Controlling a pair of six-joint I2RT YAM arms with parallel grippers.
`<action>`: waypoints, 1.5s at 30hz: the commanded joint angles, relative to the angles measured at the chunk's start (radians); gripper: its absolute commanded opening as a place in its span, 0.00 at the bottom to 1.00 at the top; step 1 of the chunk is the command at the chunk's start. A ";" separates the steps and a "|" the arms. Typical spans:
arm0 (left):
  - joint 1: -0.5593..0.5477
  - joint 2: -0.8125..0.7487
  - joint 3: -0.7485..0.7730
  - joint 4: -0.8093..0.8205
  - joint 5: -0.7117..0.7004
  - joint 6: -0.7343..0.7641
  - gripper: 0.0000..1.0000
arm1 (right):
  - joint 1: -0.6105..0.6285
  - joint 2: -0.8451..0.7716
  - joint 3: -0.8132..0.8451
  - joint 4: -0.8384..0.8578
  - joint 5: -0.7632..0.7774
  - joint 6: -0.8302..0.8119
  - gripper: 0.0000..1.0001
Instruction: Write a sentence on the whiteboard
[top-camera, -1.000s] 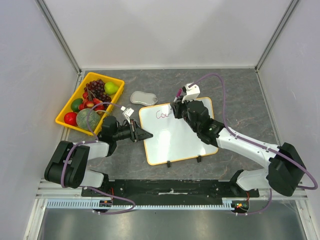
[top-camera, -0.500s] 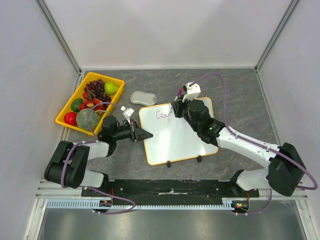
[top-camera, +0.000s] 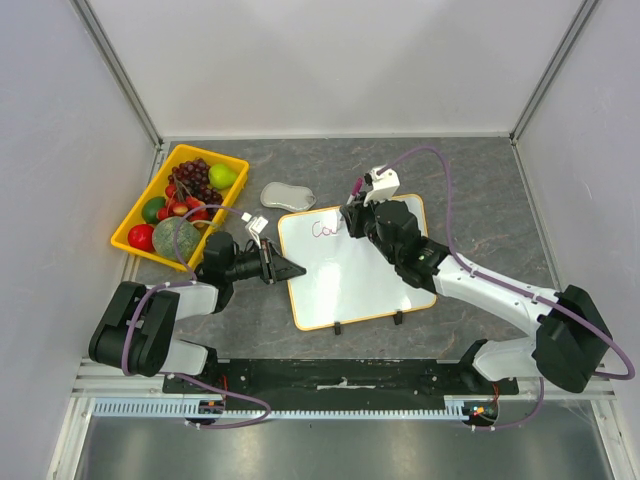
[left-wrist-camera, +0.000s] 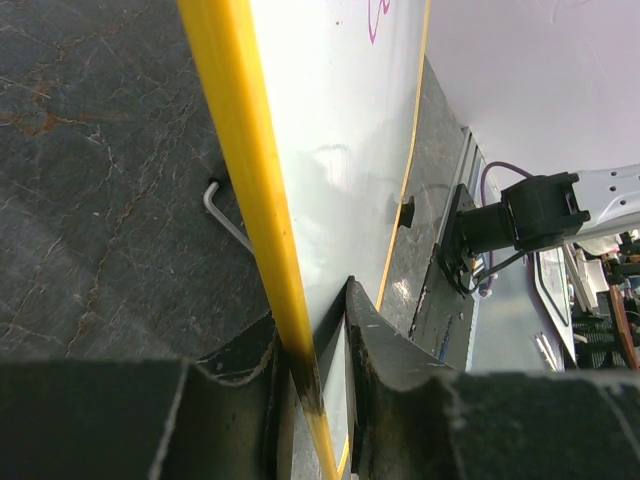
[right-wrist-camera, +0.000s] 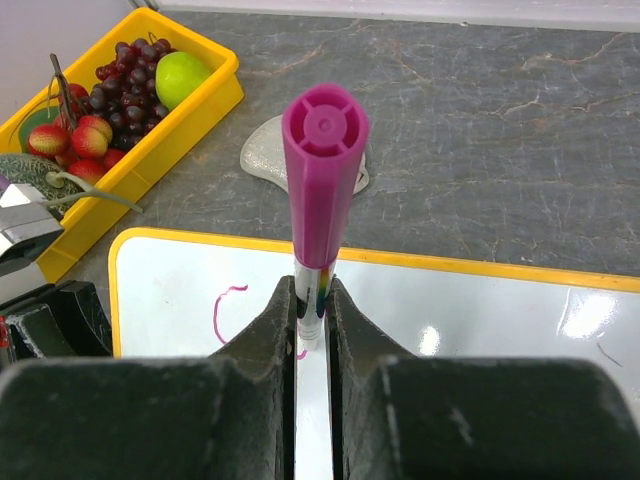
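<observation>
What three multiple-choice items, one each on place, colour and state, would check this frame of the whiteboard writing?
1. Where does the left gripper grip the whiteboard?
A) on its yellow side rim
B) at its far right corner
C) nowhere, it hangs clear of it

2. What colour is the top end of the marker in the right gripper?
A) green
B) black
C) magenta

3. How far along is the sentence?
A) not begun
B) a few letters near the far left corner
C) it fills the board

Answers:
1 A: the left wrist view shows both fingers clamped on the yellow rim.
2 C: the right wrist view shows a magenta end above the closed fingers.
3 B: the top view shows one short piece of writing, with the rest of the board white.
</observation>
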 joint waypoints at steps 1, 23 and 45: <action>-0.018 0.012 0.008 -0.027 -0.015 0.102 0.02 | -0.004 -0.012 -0.028 -0.014 -0.001 -0.022 0.00; -0.017 0.012 0.008 -0.028 -0.014 0.104 0.02 | -0.007 -0.033 0.072 -0.015 0.033 -0.058 0.00; -0.017 0.012 0.008 -0.028 -0.017 0.104 0.02 | -0.018 -0.006 0.017 -0.011 0.028 -0.041 0.00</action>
